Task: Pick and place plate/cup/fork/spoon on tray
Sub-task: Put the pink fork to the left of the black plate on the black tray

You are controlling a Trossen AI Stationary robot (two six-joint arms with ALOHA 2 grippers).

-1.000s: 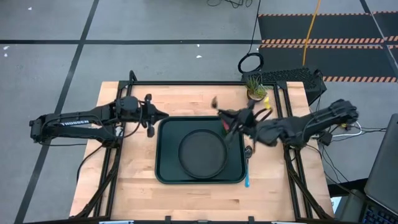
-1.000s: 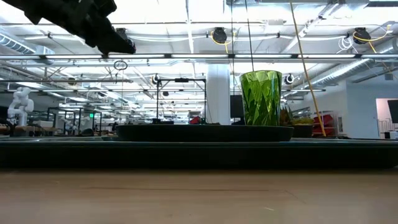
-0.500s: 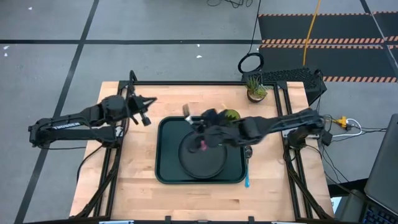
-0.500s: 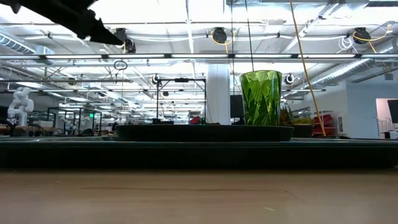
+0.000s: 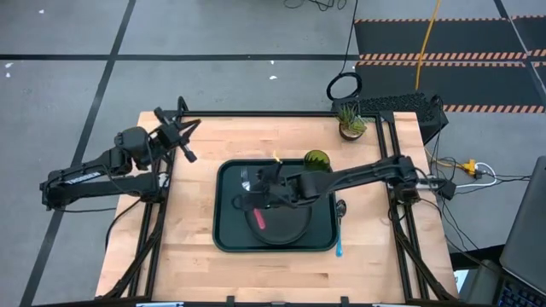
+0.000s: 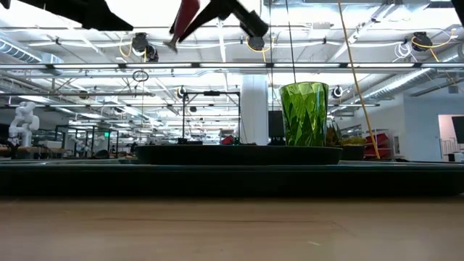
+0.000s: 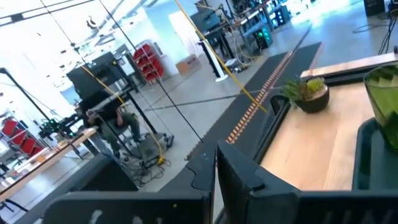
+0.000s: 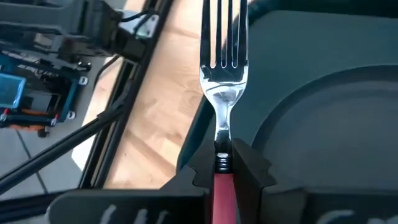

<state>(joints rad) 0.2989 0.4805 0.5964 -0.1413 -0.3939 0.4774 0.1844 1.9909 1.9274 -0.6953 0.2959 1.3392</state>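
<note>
Right jaws moved left | fork: silver tines, red-pink handle

The fork has polished, reflective metal tines and neck joined to a smooth red-pink handle that looks like plastic, clamped between the matt black fingers of the right gripper. The tray and plate show a smooth, dark, low-sheen finish, and the cup is translucent green faceted plastic with a glossy surface. The table is pale wood with visible grain and a matt finish.
</note>
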